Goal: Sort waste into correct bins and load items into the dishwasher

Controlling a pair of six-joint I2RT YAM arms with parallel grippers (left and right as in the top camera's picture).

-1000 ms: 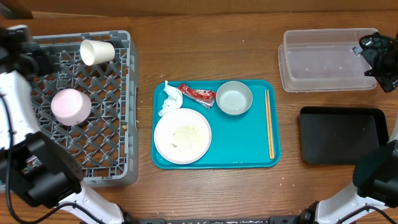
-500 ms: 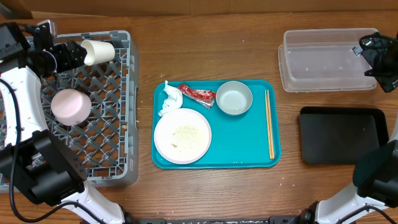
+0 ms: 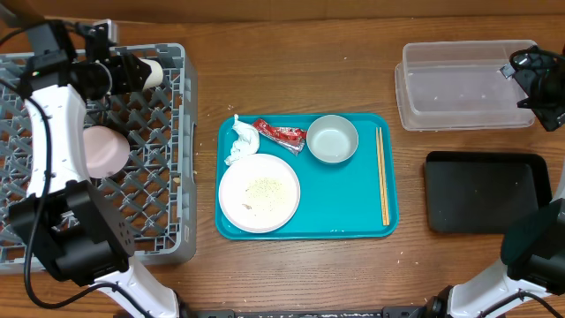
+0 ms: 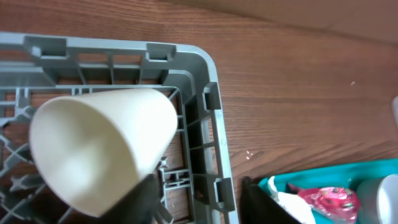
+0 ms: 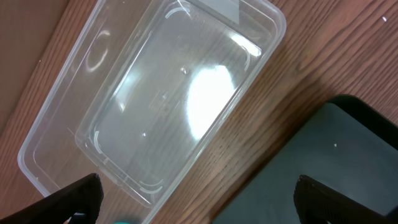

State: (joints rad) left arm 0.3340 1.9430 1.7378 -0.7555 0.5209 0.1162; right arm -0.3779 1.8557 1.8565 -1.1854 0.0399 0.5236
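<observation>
My left jaws stand partway apart. The gap between them shows only rack wall, nothing pinched. Right beside one jaw lies the small white cup [image 4: 99, 146], on its side. It's pressed close, though I cannot tell if we actually touch. The cup sits in a corner of the grey dish rack [image 4: 211, 81], at the far edge, on the side nearer the teal tray [image 3: 353, 212]. Deeper in the rack a pink bowl [image 3: 106, 150] rests upside down on the lattice, partly under my arm.

Over on the other side, my right jaws hang wide apart, holding nothing. They're above the clear tub [image 5: 161, 99], with the black tray [image 5: 336, 155] just beside it on the wooden counter [image 3: 300, 71].

Between the two arms, the teal tray carries the rest. The large white plate [image 3: 259, 212] has rice crumbs [image 3: 262, 188] scattered on it. The crumpled napkin [image 3: 238, 141] and red wrapper [image 3: 281, 134] are at its far edge, and the metal bowl [image 3: 332, 140] is next to the wrapper. The chopsticks [image 3: 382, 175] lie along the tray's right side.
</observation>
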